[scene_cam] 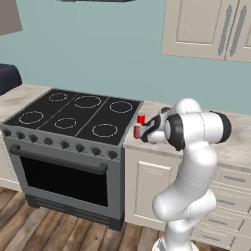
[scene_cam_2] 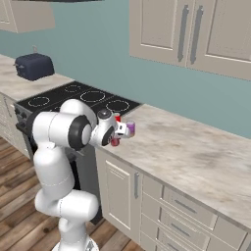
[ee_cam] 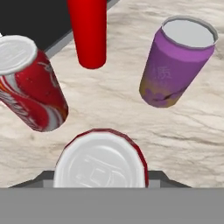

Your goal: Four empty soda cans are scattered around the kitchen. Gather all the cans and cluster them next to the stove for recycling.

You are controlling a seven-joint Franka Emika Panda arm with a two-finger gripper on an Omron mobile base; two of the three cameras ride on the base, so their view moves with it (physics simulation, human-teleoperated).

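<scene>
Teal wall, cream upper cabinets and a wood plank floor frame a beige marbled bench (scene_cam_2: 196,152) that runs to the right of a wide grey-steel stove with a flat black cooktop marked by white burner rings (scene_cam: 73,120). A dark blue boxy appliance (scene_cam_2: 34,66) sits on the bench beyond the stove's far side.

Four small soda cans stand upright, clustered on the bench's end just beside the cooktop's edge. In the hand view, a plain red can (ee_cam: 89,33) stands nearest the black cooktop, a red can with white lettering and a silver top (ee_cam: 30,85) is beside it, and a purple can with a pale top (ee_cam: 177,61) stands apart from both. The fourth, a red can with a silver lid (ee_cam: 101,162), sits directly below the camera.

The white arm's tool (scene_cam_2: 121,131) hangs low over this cluster; I cannot tell whether it is wide, narrow or gripping that nearest can.
</scene>
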